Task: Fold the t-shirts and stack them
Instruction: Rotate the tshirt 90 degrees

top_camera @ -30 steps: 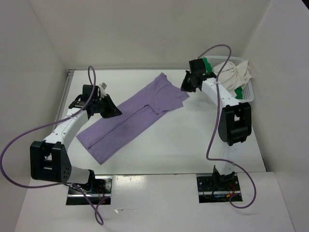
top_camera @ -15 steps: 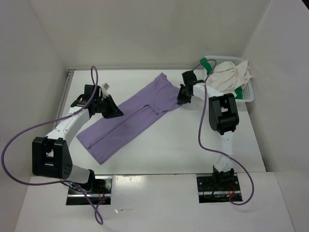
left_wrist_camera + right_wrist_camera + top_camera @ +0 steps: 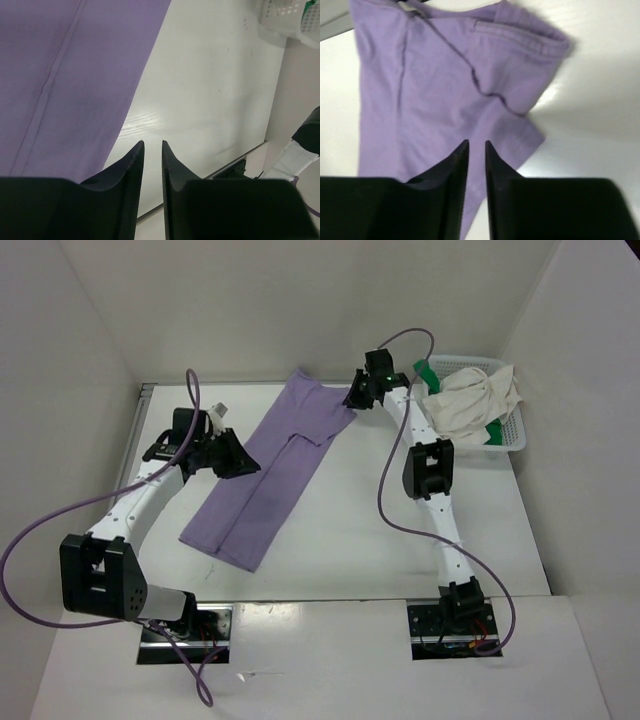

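Table [image 3: 380, 540] carries it all. Lavender t-shirt [image 3: 270, 475] lies flat on it as a long strip between our two grippers. Its left long edge is at the left gripper [image 3: 240, 462] and its far right corner is at the right gripper [image 3: 352, 398].

Basket [image 3: 508, 443] sits just right of the right gripper, well apart from the left one. Cream t-shirt [image 3: 470, 400] is bunched in it and spills over the rim. Green t-shirt [image 3: 425, 372] is under the cream one and peeks out at the end nearest the right gripper.

Left gripper [image 3: 152, 143]: we see the fingers a narrow slit apart with nothing between them. The tips sit over the shirt's [image 3: 75, 75] edge where bare table starts.

Right gripper [image 3: 476, 142]: same narrow slit, nothing clamped, lavender cloth [image 3: 445, 85] under the tips.
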Available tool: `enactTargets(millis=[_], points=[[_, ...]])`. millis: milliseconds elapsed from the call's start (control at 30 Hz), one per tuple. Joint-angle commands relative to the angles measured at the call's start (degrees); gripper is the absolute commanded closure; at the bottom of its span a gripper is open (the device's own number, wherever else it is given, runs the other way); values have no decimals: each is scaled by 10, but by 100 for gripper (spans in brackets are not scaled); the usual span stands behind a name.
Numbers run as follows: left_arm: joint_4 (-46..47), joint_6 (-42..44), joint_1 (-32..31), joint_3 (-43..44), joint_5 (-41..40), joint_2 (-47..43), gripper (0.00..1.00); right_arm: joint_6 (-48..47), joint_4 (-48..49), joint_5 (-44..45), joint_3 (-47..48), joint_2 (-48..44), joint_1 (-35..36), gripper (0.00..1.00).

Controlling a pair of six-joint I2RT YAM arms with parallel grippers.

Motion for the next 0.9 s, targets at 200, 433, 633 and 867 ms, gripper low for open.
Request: enactTargets(millis=[200,433,633,867], points=[[-14,31,43,-6,4,-27,70,22,140,-70,-535,-414,66,75],[-30,52,86,-32,-2,-38,67,108,267,-79,-826,-550,227,90],[-30,52,86,-38,5,-38,65,175,339,-71,-873,-504,291,63],[-30,52,86,-54,11,-43,65,200,359,-70,-835,-416,319,56]])
